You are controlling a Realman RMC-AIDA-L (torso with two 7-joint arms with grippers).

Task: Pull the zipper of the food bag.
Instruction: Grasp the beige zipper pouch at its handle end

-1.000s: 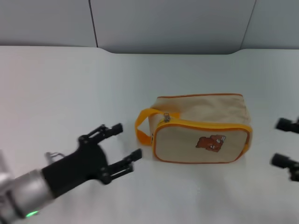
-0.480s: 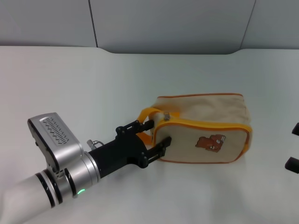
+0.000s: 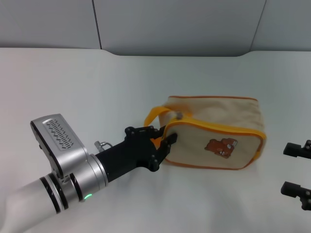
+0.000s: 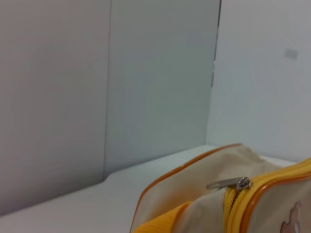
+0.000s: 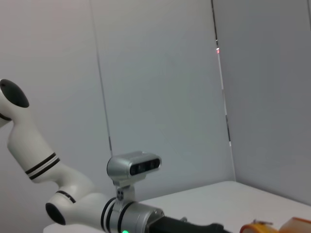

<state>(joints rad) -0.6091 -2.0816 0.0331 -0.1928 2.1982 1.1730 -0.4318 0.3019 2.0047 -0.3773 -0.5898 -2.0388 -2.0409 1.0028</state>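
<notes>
The beige food bag (image 3: 214,127) lies on the white table (image 3: 73,87), bear panel toward me. Its orange-yellow zipper (image 3: 221,129) runs along the panel's top edge, with the silver pull tab (image 3: 179,115) at the left corner, next to the orange strap loop (image 3: 154,114). My left gripper (image 3: 164,138) is at the bag's left end, its black fingers closed in on the fabric at the strap's lower end. The left wrist view shows the pull tab (image 4: 228,183) and the zipper (image 4: 233,206) close up. My right gripper (image 3: 294,169) is open, above the table, right of the bag and apart from it.
A grey wall (image 3: 180,24) runs along the table's far edge. The right wrist view shows my left arm (image 5: 131,213) and a bit of the bag with its zipper at the bottom edge.
My left gripper has moved in from the left onto the bag's left end and its fingers have closed in. The bag has shifted slightly right. The right gripper has moved slightly.
</notes>
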